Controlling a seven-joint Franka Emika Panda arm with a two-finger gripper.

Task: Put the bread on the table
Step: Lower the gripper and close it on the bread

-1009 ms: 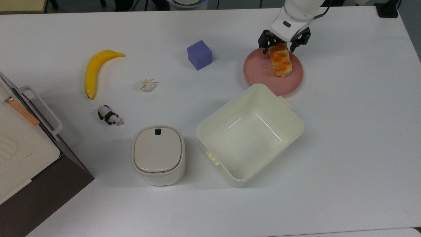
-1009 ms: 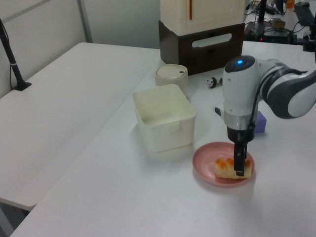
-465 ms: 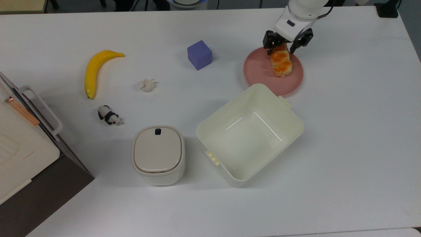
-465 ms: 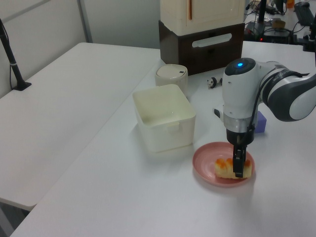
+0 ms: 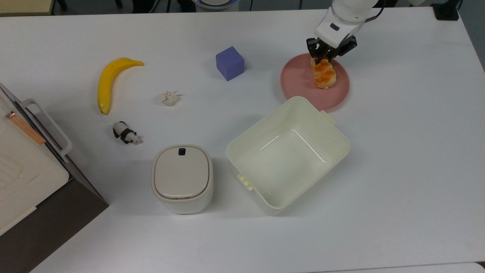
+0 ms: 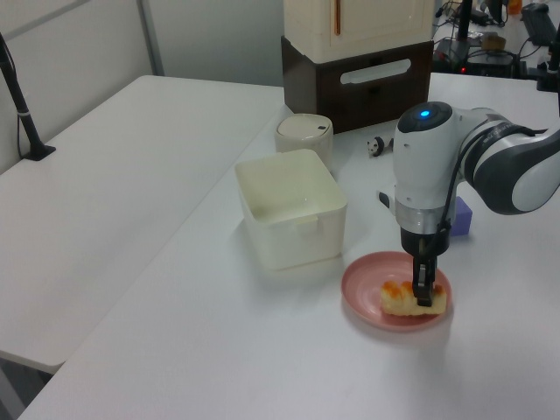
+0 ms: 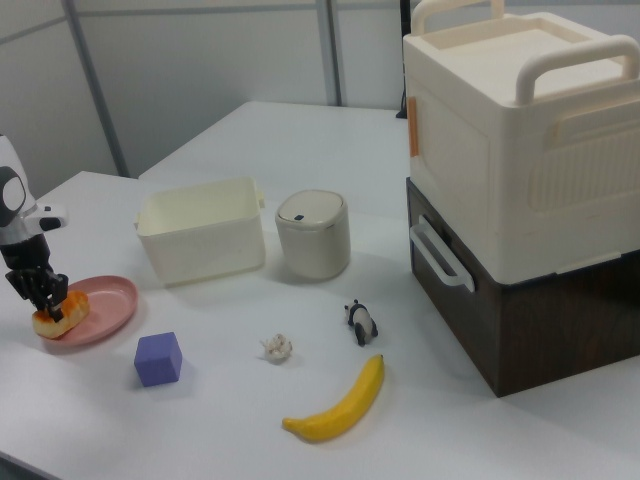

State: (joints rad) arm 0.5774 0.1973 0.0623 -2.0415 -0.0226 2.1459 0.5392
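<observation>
My pincer (image 5: pixel 324 55) has just clenched on the bread (image 5: pixel 323 74), which is lying on the pink plate (image 5: pixel 299 81); I lift next toward bare table (image 5: pixel 398 125).

Top view looks straight down; left and right views face the table (image 5: pixel 242 235) from opposite ends.

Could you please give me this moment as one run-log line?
gripper: jaws shut on bread | bread: on pink plate | table: placement pending
</observation>
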